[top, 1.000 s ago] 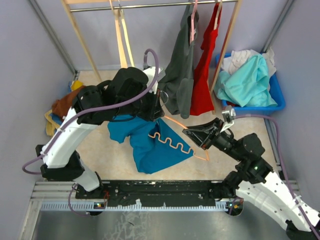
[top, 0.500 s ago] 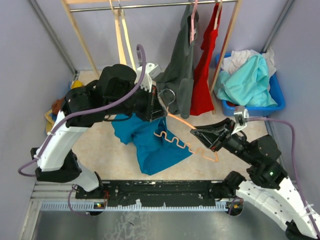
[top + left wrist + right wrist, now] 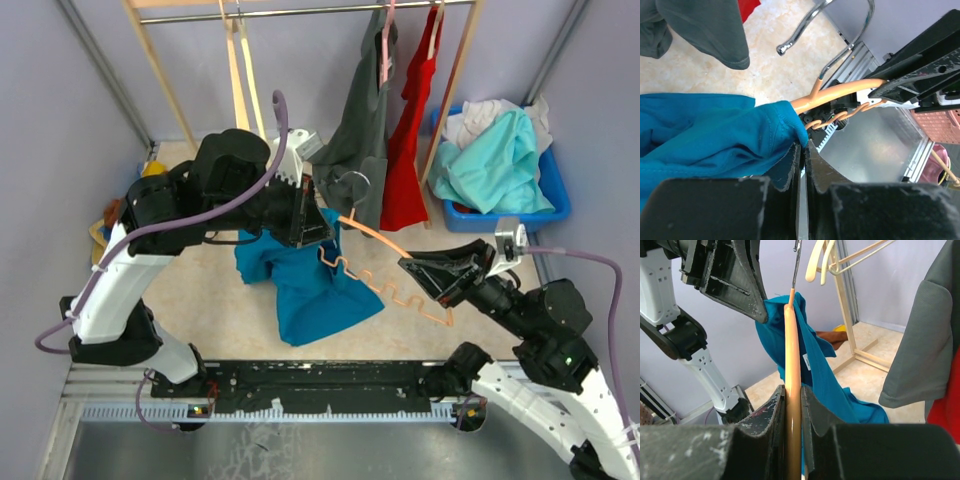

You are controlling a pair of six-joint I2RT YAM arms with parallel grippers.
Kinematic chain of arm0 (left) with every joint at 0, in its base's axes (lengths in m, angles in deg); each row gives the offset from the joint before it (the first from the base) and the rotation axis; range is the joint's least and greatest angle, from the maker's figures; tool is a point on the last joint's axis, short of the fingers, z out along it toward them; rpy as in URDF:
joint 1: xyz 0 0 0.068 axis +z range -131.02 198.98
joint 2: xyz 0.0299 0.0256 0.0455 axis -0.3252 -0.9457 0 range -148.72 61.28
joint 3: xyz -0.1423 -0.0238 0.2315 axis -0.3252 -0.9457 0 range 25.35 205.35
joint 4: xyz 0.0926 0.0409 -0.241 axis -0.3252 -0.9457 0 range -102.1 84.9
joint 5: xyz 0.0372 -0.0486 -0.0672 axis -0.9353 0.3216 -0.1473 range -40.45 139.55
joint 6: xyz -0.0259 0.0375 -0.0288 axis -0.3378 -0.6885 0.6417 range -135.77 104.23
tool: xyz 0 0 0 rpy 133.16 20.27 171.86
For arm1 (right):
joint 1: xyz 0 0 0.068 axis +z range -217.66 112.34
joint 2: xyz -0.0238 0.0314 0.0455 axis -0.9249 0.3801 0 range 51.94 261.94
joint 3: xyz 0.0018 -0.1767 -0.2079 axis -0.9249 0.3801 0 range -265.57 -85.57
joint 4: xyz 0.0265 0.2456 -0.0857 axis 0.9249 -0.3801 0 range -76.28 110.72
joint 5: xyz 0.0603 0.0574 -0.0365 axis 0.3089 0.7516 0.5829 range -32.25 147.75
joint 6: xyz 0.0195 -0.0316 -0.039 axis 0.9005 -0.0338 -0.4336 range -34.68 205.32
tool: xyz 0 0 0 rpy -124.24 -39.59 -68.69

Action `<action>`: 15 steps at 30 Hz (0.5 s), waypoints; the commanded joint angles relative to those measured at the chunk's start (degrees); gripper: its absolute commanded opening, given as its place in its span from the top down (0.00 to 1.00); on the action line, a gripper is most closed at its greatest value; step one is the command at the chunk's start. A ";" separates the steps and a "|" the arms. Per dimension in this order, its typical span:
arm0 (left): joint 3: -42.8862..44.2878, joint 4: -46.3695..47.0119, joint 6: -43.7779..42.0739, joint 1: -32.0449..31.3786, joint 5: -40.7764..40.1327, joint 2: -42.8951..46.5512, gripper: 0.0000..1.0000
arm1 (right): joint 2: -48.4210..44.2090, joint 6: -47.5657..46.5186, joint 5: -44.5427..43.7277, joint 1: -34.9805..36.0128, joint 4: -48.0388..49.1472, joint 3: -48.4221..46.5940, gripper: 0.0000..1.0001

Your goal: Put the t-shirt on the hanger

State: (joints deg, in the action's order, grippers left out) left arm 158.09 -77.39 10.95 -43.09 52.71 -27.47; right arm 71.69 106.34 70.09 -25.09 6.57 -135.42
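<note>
Deep teal-blue cloth t-shirt (image 3: pixel 305 285) dangling mid-scene, lower half slumped on the beige floor (image 3: pixel 200 300). Pinched at a hemmed edge by the left gripper (image 3: pixel 801 150), clamped tight on the fabric. Right against that pinch: thin orange hanger with wavy bottom bar and silver hook (image 3: pixel 840 91), squeezed in the right gripper (image 3: pixel 792 392). Can't tell if the tip's inside the cloth. Could easily slide along the outside instead, or yank the hem out of that skinny pinch.
</note>
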 commanded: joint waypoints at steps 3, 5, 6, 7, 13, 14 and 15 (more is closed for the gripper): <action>2.03 2.07 0.27 -0.33 6.80 -0.55 0.90 | -2.74 3.49 -0.11 -0.41 12.48 4.22 1.00; 1.46 3.82 0.70 -0.38 8.61 -0.55 0.90 | -2.95 5.52 0.28 -0.36 14.96 6.93 1.00; 1.15 4.51 0.80 -0.42 9.23 -0.55 0.90 | -3.05 6.33 0.50 -0.38 16.12 7.99 1.00; 0.98 5.06 0.86 -0.53 9.57 -0.62 0.90 | -3.05 7.02 0.57 -0.36 17.66 8.88 1.00; -1.38 6.95 0.93 -1.58 10.24 -0.50 0.90 | -2.00 10.49 0.53 -0.38 24.73 14.04 1.00; -1.55 7.06 0.90 -1.69 10.31 -0.46 0.90 | -1.65 11.09 0.62 -0.40 26.04 14.60 1.00; -1.72 7.07 0.82 -1.78 10.39 -0.54 0.90 | -1.30 11.53 0.54 -0.38 27.31 15.13 1.00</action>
State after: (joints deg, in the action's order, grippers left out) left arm 156.91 -75.20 11.32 -43.70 59.72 -27.86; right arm 69.31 114.27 71.05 -25.09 21.34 -121.21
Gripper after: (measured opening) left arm 0.101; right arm 0.149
